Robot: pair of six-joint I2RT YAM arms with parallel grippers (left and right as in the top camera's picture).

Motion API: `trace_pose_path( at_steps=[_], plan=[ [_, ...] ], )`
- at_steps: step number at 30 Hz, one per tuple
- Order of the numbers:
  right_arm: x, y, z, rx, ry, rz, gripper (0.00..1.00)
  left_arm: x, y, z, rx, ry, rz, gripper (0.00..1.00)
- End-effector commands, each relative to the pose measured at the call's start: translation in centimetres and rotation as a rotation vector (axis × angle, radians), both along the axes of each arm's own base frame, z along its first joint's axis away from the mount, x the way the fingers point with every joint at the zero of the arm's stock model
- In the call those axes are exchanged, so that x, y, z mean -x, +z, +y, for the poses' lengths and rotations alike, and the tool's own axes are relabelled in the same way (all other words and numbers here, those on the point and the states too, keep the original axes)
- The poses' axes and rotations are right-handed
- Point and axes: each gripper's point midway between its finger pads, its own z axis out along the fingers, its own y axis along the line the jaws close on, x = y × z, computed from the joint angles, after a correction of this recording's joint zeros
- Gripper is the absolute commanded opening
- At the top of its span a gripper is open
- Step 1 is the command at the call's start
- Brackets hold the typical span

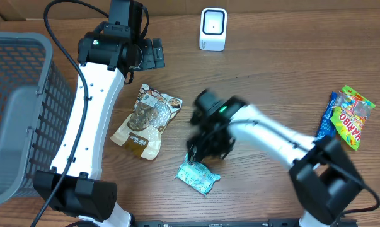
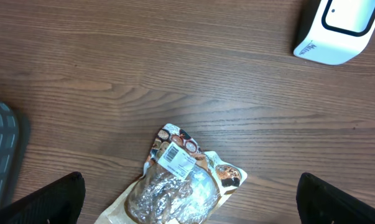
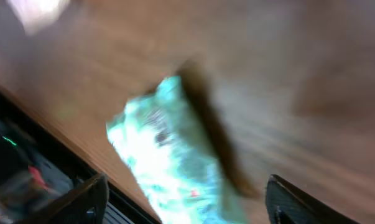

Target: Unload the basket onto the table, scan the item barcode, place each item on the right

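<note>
Your right gripper stands wide, its fingers spread to either side of the teal packet. The packet lies flat on the table near the front edge, just beside that gripper. The wrist view is blurred, so you cannot tell whether either finger touches the packet. Your left gripper is wide as well and holds nothing, hanging over the top end of the brown snack bag, whose white barcode label faces up. The white scanner stands at the far edge, well apart from the packet. A colourful candy bag lies on your right, and a grey basket sits on your left.
</note>
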Motion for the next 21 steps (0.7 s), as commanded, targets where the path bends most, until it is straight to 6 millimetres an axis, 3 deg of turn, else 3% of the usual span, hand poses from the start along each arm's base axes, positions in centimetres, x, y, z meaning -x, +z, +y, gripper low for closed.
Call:
trace_pose_path(
  at_steps=[1,6,9,12,15,21],
  plan=[
    [1.9,-1.4,-0.5,0.137,0.132,-0.103,0.86,0.0,1.2,0.3,-0.011,-0.012,-0.030,1.00],
    [2.9,-2.1,-1.4,0.267,0.228,-0.212,0.87,0.0,1.2,0.3,-0.011,-0.012,-0.030,1.00],
    [2.6,-2.6,-2.1,0.324,0.249,-0.268,0.68,0.0,1.2,0.3,-0.011,-0.012,-0.030,1.00],
    [1.7,-3.3,-3.5,0.390,0.249,-0.319,0.64,0.0,1.2,0.3,-0.011,-0.012,-0.030,1.00],
    [1.2,-3.9,-4.2,0.402,0.234,-0.333,0.53,0.0,1.2,0.3,-0.011,-0.012,-0.030,1.00],
    [0.2,-3.9,-4.9,0.423,0.208,-0.348,0.49,0.0,1.2,0.3,-0.011,-0.012,-0.030,1.00]
  ],
)
